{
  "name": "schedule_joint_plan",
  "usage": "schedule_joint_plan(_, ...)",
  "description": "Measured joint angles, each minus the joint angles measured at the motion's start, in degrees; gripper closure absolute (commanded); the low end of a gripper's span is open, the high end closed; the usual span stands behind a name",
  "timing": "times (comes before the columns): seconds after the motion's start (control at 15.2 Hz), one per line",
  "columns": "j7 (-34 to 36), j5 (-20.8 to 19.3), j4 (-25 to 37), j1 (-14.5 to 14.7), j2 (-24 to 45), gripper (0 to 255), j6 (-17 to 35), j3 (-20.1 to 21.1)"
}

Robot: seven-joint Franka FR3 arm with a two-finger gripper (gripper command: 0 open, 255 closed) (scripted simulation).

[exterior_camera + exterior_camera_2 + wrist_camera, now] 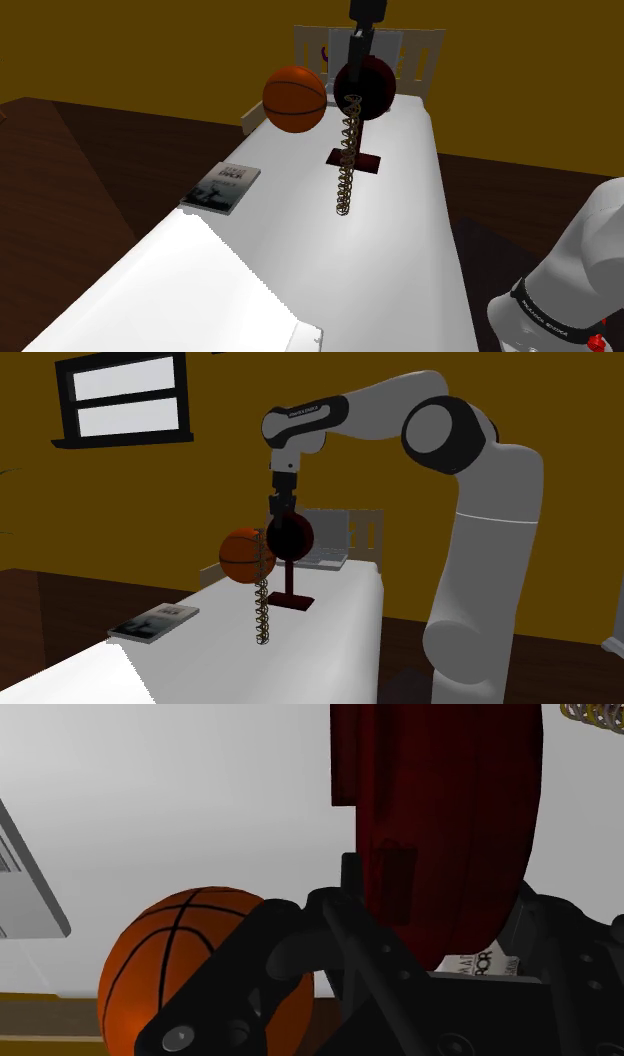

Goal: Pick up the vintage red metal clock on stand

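Gripper [284, 514] fingers [348, 889] pinch the top of the dark red clock [365, 88], one on each face. The clock's stand base is flat on the white bed [400, 240]. A basketball [295, 99] is just beside the clock on the shoulder view's left. A metal coil [346, 165] stands upright just beside the clock's base. A book [222, 187] lies well apart from the clock.
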Motion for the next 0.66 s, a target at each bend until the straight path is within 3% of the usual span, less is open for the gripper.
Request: schedule_joint_plan(0.66,0.11,0.18,9.99,-0.05,2.24,255,-7.76,-0.10)
